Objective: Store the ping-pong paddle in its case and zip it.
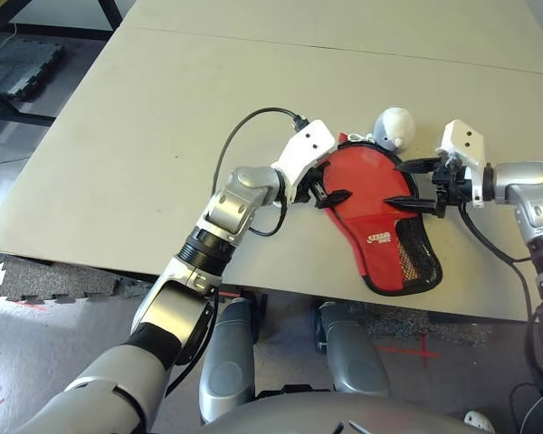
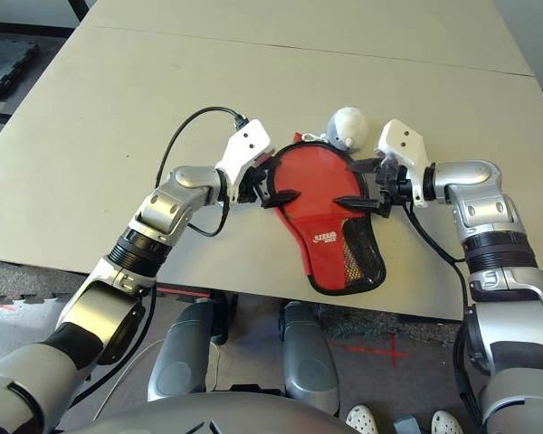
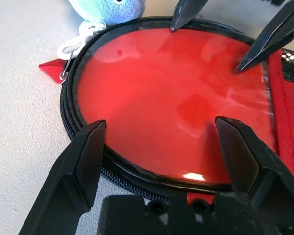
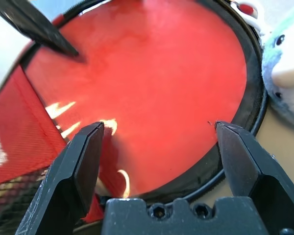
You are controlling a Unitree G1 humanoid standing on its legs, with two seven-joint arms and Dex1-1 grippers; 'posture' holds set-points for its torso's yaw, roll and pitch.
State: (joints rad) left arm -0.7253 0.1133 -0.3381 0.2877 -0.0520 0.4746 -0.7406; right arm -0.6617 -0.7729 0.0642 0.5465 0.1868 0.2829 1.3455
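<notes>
The red case (image 1: 394, 244) lies flat near the table's front edge, its mesh pocket and white logo toward me. The ping-pong paddle (image 1: 366, 176) sits inside, its round red face showing within the black zipper rim (image 3: 71, 110); the handle is hidden under the red flap. My left gripper (image 1: 330, 183) stands open at the left rim of the round part, fingers over the red face (image 3: 166, 98). On the opposite rim my right gripper (image 1: 404, 183) is open too, its fingers (image 4: 83, 147) spanning the face. Neither holds anything.
A small light-blue and white plush toy (image 1: 395, 127) rests against the far rim of the case, with a white ring (image 3: 71, 49) by the zipper. The table's front edge (image 1: 253, 285) runs just below the case. Bare tabletop (image 1: 253, 72) stretches beyond.
</notes>
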